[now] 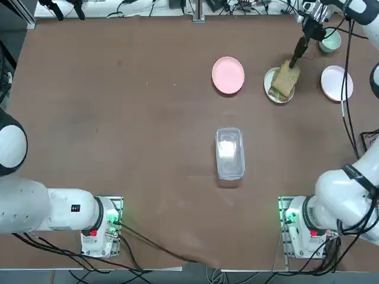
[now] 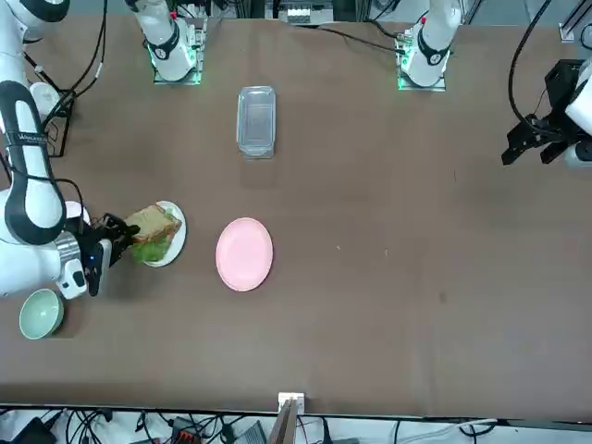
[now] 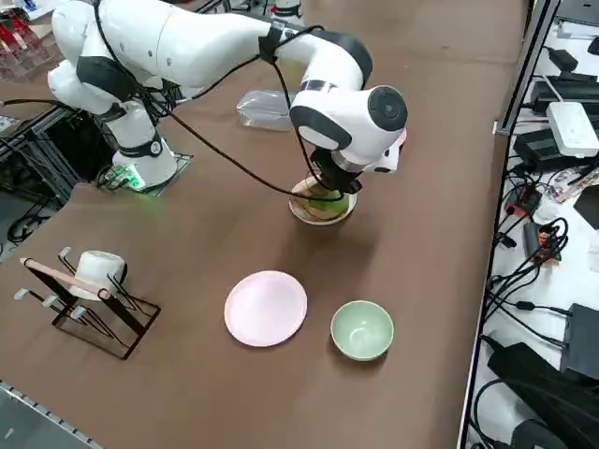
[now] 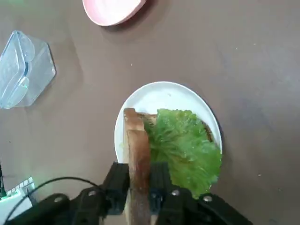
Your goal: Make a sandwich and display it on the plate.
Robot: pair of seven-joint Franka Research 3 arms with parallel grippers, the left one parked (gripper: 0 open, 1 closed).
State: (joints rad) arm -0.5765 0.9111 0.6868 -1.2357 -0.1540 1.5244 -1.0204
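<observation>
While the right gripper is reaching over the far right of the table, we are seeing it clenched on one bread slice, holding it on edge over the plate. That white plate is carrying the rest of the sandwich: lettuce lying over a lower piece of bread.

We are counting three plates: the white one, a pink one to its left and a second white one to its right. One green bowl is sitting farther back, and one clear lidded box is lying nearer, mid-table; we cannot tell what it holds.

The wrist view is showing the slice between the fingers. The side and front views are showing a wire rack with a white cup.
</observation>
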